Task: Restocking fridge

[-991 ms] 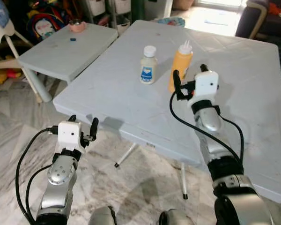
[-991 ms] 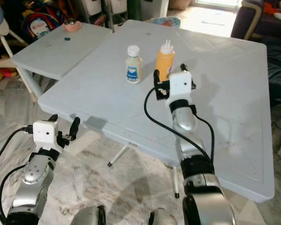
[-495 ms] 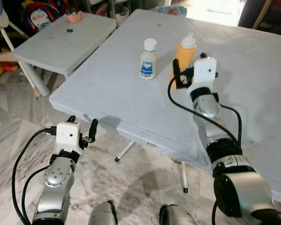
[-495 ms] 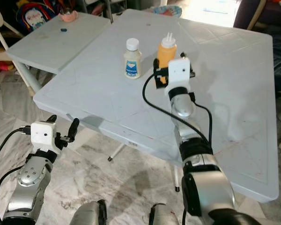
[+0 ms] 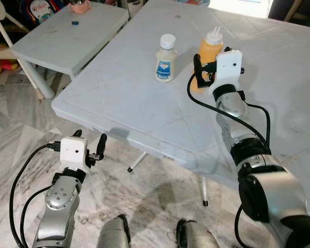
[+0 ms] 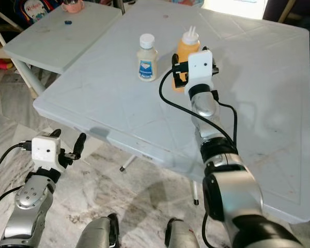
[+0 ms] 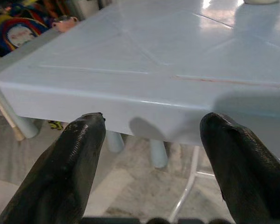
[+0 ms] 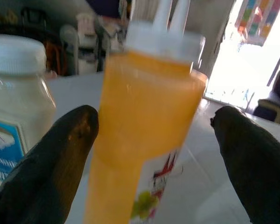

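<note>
An orange squeeze bottle (image 5: 210, 47) with a white nozzle cap stands upright on the big white folding table (image 5: 129, 98). A white jar with a blue label (image 5: 165, 58) stands close beside it. My right gripper (image 8: 154, 121) is open and level with the bottle's upper half, so the bottle (image 8: 140, 116) sits between the two black fingers (image 5: 197, 66). One finger is close to the bottle's side and a gap shows on the other side. My left gripper (image 5: 90, 140) is open and low, in front of the table's near edge (image 7: 144, 105), holding nothing.
A smaller white table (image 5: 67, 39) stands at the back left with a pink cup (image 5: 78, 6) and a small blue object (image 5: 74, 22). Thin metal table legs (image 5: 202, 190) stand on the marble floor (image 5: 20, 139). Toys and a chair crowd the far left.
The whole view has shifted as the head moved closer over the table. My right gripper has reached forward, and the orange bottle now stands between its fingers. The left arm holds its pose.
</note>
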Controlling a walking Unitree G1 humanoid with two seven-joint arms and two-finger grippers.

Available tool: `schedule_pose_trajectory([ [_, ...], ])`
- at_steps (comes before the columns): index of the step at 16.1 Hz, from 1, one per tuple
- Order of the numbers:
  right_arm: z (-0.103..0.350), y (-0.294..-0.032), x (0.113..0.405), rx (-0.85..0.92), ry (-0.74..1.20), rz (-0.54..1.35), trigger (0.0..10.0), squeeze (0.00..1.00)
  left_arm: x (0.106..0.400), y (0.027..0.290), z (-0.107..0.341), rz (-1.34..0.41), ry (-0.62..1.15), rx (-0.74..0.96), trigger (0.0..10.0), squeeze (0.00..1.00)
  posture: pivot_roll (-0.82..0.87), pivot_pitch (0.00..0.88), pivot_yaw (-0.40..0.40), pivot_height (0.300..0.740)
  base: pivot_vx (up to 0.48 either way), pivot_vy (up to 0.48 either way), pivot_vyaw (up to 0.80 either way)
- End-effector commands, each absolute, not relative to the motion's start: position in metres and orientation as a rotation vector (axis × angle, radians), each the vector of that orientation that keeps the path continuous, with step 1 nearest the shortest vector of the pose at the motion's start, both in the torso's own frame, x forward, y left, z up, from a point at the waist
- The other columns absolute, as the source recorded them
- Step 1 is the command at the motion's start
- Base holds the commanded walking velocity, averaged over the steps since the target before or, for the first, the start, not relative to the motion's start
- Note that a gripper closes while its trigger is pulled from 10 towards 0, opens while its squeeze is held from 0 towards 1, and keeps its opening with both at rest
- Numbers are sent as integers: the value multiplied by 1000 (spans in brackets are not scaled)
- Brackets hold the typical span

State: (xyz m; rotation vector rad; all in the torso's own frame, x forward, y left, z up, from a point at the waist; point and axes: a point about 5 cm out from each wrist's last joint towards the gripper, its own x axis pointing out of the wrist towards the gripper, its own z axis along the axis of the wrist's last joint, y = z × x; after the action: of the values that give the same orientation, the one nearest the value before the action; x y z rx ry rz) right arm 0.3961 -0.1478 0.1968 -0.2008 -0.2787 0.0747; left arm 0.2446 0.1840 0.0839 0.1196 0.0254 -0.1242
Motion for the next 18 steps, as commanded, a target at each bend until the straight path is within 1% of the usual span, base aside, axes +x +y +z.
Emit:
schedule_pose_trajectory([
  [1, 207, -149, 400, -203, -297, 76, 10000, 0, 242, 186, 83, -125, 43, 130, 10000, 0, 145, 205, 51, 740, 0, 0, 0],
  [8, 224, -141, 409, -208, -283, 156, 10000, 0, 240, 189, 84, -130, 59, 141, 10000, 0, 162, 217, 56, 740, 0, 0, 0],
  [14, 236, -141, 412, -232, -298, 176, 10000, 0, 240, 188, 83, -134, 67, 143, 10000, 0, 161, 219, 55, 740, 0, 0, 0],
  [15, 238, -142, 413, -229, -306, 183, 4157, 0, 240, 187, 82, -135, 69, 142, 10000, 0, 160, 219, 53, 740, 0, 0, 0],
  [16, 239, -142, 412, -229, -310, 187, 0, 0, 240, 187, 82, -135, 70, 141, 10000, 0, 159, 219, 52, 740, 0, 0, 0],
  [18, 239, -142, 412, -235, -312, 192, 0, 0, 240, 186, 81, -136, 74, 138, 10000, 0, 158, 216, 51, 740, 0, 0, 0],
])
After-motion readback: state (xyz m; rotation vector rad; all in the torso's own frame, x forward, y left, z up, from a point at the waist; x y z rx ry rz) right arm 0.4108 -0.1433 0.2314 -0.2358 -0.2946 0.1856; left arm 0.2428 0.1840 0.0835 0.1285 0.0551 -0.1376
